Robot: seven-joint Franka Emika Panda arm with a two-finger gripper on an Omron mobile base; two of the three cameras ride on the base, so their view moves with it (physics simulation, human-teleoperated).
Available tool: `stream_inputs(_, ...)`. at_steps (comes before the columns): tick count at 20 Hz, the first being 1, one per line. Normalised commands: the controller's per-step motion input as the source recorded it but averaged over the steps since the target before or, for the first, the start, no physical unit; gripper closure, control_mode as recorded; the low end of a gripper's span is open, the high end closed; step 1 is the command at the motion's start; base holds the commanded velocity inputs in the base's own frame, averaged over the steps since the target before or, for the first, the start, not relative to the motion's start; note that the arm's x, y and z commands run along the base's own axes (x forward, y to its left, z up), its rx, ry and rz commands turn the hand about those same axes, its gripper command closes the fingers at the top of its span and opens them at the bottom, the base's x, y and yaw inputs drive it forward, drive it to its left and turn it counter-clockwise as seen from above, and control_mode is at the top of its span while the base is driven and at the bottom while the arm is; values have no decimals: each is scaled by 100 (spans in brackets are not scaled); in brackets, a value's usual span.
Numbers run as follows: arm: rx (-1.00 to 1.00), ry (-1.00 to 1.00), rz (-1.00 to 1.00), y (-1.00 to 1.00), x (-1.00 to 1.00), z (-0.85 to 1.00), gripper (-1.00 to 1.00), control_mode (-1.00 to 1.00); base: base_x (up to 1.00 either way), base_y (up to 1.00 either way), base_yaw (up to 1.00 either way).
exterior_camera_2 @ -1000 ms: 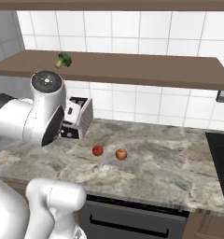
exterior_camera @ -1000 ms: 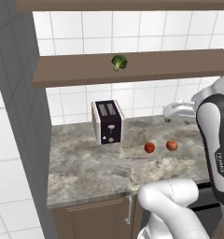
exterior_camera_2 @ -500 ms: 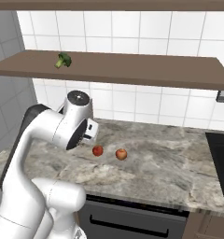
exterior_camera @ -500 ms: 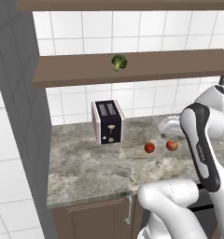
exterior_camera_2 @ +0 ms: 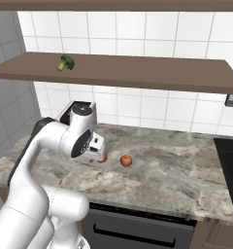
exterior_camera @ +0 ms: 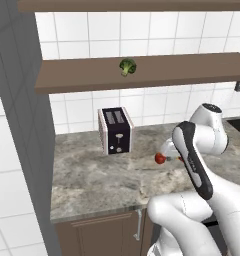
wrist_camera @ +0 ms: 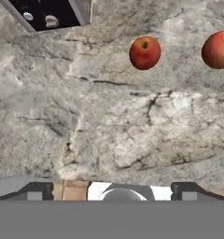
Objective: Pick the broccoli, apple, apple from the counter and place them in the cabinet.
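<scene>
The broccoli (exterior_camera: 127, 66) (exterior_camera_2: 65, 62) lies on the brown cabinet shelf (exterior_camera: 187, 69) (exterior_camera_2: 152, 73). Both apples rest on the marbled counter (exterior_camera: 92, 185) (exterior_camera_2: 176, 180) (wrist_camera: 109, 121). The deep red apple (exterior_camera: 160, 158) (exterior_camera_2: 104, 158) (wrist_camera: 144, 52) sits just beyond my hand, partly covered by it in the base views. The orange-red apple (exterior_camera_2: 126, 160) (wrist_camera: 218, 49) lies to its right, apart from it. My gripper (exterior_camera: 168, 151) (exterior_camera_2: 97, 147) (wrist_camera: 113, 192) hangs low over the counter, open, its fingertips (wrist_camera: 39, 191) spread wide with nothing between them.
A black and silver toaster (exterior_camera: 116, 131) (wrist_camera: 53, 11) stands on the counter left of the apples. A second shelf runs higher up (exterior_camera: 132, 4). A grey wall (exterior_camera: 17, 125) bounds the left. A dark cooktop (exterior_camera_2: 230, 160) lies at the right.
The arm has swung down from shelf height; the hand now hangs low over the counter by the deep red apple. The broccoli and apples have not moved.
</scene>
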Motion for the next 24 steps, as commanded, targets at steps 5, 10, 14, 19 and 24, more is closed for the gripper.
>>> stream_inputs(5,-1,0,0,-16,35,-39,-100,-100,0,0,0)
stream_inputs(10,0,0,0,-10,52,-39,-100,-100,0,0,0)
stream_inputs(14,-1,0,0,-1,55,-27,-100,-100,0,0,0)
stream_inputs(19,-1,0,0,-1,49,-11,-100,-100,0,0,0)
stream_inputs(24,-3,0,0,-10,28,-20,-100,-100,0,0,0)
